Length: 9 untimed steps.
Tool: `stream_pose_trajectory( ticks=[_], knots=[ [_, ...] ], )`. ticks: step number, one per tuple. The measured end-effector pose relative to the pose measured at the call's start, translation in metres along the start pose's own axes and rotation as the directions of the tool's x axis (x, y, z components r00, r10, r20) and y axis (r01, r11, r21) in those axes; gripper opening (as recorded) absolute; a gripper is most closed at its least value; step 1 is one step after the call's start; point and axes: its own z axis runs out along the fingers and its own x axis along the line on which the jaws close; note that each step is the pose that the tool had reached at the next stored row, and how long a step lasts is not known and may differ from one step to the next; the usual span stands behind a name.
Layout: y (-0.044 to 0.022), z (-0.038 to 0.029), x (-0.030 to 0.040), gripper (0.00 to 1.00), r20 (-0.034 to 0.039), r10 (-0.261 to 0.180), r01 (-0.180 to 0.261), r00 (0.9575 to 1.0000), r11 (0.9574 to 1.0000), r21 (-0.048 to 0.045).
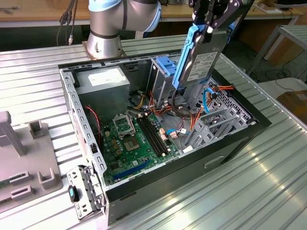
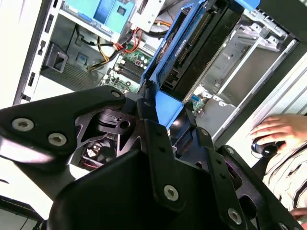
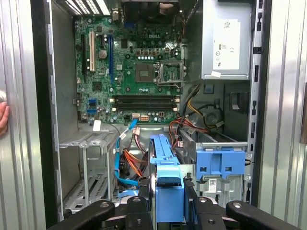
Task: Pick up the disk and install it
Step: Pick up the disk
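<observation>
- The gripper (image 1: 209,28) is clenched on the disk (image 1: 203,61), with its black fingers pinching the upper end by the blue rail.
- The disk hangs in the air above the open computer case (image 1: 230,153), apart from it. It stands on edge and leans, its white label facing the exterior camera and a blue rail along the side toward the exterior view's left.
- Its lower end hovers just above the blue-topped drive cage (image 1: 164,67) and the grey bay (image 1: 216,122) beside it.
- In the first wrist view the disk (image 3: 165,158) is seen edge-on, running from the gripper (image 3: 170,203) toward the motherboard (image 3: 129,62), with the cage (image 3: 220,163) just beside it.
- In the second wrist view the fingers (image 2: 158,143) sit on either side of the disk's (image 2: 192,43) blue end.
- The power supply (image 1: 103,82) sits in the case's far corner, and red and orange cables (image 1: 192,115) trail near the cage.
- The case lies on a ribbed metal table (image 1: 268,191), with a grey fixture (image 1: 24,158) at the exterior view's left.
- A person's hand (image 2: 273,132) rests near the case's outer wall.
</observation>
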Motion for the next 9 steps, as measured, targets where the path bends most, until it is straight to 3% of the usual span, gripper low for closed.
stream_pose_trajectory(
  ticks=[3,9],
  knots=[
    [-0.0162,0.0014,0.0000,0.36,0.0001,0.000,0.000,1.0000,1.0000,0.0000],
    [-0.0159,0.0011,0.0154,0.36,0.0025,0.000,0.000,1.0000,1.0000,0.0003]
  ],
)
